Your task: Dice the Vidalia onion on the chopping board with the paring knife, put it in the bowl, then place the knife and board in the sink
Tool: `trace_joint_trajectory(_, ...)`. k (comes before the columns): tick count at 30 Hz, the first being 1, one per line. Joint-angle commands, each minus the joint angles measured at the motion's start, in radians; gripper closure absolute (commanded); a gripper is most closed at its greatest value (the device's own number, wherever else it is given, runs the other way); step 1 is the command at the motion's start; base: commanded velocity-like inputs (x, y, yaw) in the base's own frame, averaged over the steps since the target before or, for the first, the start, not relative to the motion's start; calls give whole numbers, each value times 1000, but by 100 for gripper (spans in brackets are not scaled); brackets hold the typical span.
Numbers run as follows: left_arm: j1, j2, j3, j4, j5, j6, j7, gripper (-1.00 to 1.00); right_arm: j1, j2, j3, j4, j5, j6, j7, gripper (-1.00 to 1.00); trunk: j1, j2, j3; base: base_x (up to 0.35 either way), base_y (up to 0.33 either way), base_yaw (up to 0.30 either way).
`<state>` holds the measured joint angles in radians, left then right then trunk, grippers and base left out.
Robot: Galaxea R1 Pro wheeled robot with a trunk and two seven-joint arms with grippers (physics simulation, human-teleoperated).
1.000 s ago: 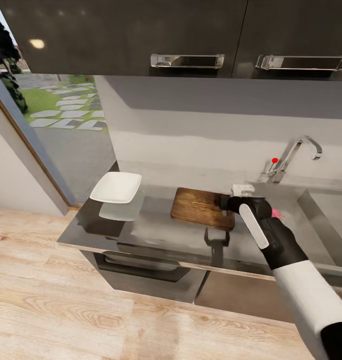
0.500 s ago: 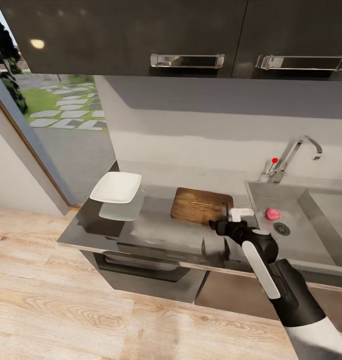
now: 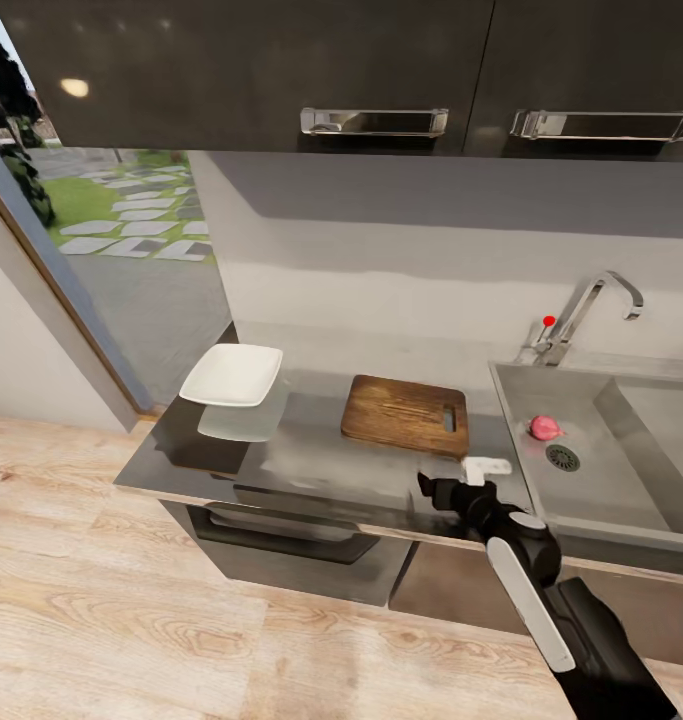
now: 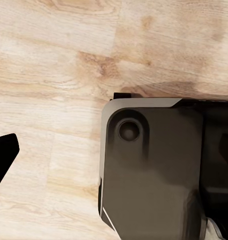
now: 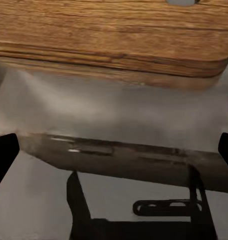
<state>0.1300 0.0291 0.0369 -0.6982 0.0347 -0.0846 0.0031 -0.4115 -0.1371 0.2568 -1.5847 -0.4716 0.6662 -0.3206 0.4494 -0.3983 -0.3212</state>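
Observation:
The pink onion (image 3: 546, 428) lies in the steel sink (image 3: 606, 495) beside the round drain (image 3: 562, 457). The dark brown chopping board (image 3: 406, 413) lies bare on the grey countertop (image 3: 311, 450), slot handle toward the sink; its front edge (image 5: 114, 40) fills the far part of the right wrist view. The white bowl (image 3: 231, 375) stands at the counter's left end. My right gripper (image 3: 449, 490) hovers open over the counter's front edge, just in front of the board, its fingertips (image 5: 3, 157) spread wide. A long dark streak (image 5: 144, 162) crosses the counter there; I cannot tell whether it is the paring knife.
The chrome tap (image 3: 586, 310) with its red knob (image 3: 549, 321) rises behind the sink. Dark upper cabinets (image 3: 281, 70) hang overhead. The left gripper's fingertip (image 4: 3, 155) hangs over wooden floor (image 4: 53, 60) next to my dark base (image 4: 154, 175).
My right arm has pulled back from the board's sink-side end to the counter's front edge, uncovering the onion and the board's handle. Nothing else moved.

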Motion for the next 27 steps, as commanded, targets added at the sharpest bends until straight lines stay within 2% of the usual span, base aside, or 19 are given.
trace_joint_trajectory(1, 0, 0, 0, -1, 4, -1, 0, -100, 5, -1, 2, -2, -10, -4, -10, -100, 1, -2, -2, 0, 0, 0)
trace_joint_trajectory(9, 1, 0, 0, -1, 4, -1, 1, -100, 64, -2, 2, -8, -10, -68, -9, -100, 1, -2, -2, 0, 0, 0)
trace_joint_trajectory(18, 1, 0, 0, -1, 4, -1, 0, -100, 89, -2, 2, -20, -10, -77, -9, -100, 1, -2, -2, 0, 0, 0)
trace_joint_trajectory(27, 0, 0, 0, -1, 4, -1, 0, -100, 91, -1, 2, -24, -9, -77, -9, -100, 1, -2, -2, -245, 0, 0)
